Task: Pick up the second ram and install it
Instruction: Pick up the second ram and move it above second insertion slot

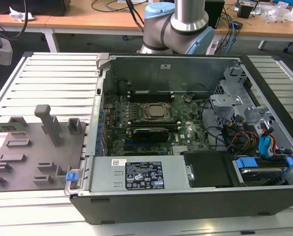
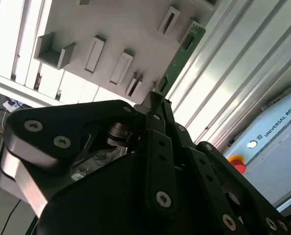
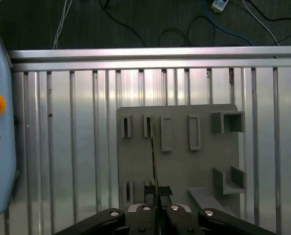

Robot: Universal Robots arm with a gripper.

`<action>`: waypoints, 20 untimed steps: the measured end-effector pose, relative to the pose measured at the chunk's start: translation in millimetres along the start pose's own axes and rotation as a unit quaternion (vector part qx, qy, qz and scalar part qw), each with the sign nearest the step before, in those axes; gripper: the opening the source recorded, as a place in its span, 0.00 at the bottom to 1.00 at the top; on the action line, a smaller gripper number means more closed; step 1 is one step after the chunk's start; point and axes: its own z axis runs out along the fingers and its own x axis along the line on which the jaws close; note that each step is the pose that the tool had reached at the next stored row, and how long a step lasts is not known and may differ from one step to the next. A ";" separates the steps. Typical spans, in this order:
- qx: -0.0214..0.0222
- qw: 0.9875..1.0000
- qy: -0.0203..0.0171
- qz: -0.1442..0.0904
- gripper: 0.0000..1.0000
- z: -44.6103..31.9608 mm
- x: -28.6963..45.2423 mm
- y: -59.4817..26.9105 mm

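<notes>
Pincer (image 3: pixel 157 209): in both wrist views we see its two black fingers pressed together on the near end of the green stick.
Second ram (image 3: pixel 154 156): clamped in the pincer. We see it edge-on as a thin line in the first wrist view. In the second wrist view its flat green face (image 2: pixel 180 55) reaches out past the fingertips.
Grey tray (image 3: pixel 184 166): it lies on the ribbed metal bench (image 3: pixel 77 147) behind the held stick. Its slotted blocks (image 3: pixel 166 133) stand in a row near the stick's far end.
Contact with tray: we cannot tell whether the stick touches it.
Computer case (image 1: pixel 185 199): it lies open on the bench, just beside the tray at the exterior view's right, with the CPU socket (image 1: pixel 155 112) showing inside.
</notes>
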 end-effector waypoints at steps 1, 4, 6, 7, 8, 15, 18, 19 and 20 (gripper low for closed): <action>0.000 1.000 0.000 0.000 0.14 -1.7 0.0 0.0; 0.000 1.000 0.000 0.000 0.14 -6.6 -0.1 0.1; 0.000 1.000 0.000 0.000 0.14 -9.4 -0.1 0.1; 0.000 1.000 0.000 0.000 0.14 -10.4 -0.1 0.2; 0.000 1.000 0.000 0.000 0.14 -11.9 -0.1 0.2; 0.000 1.000 0.000 0.000 0.14 -23.3 -0.3 0.3; 0.000 1.000 -0.001 0.000 0.14 -31.0 -1.5 0.6; 0.000 1.000 -0.001 0.000 0.14 -32.7 -2.9 0.4; 0.000 1.000 -0.001 0.000 0.14 -33.6 -4.3 0.4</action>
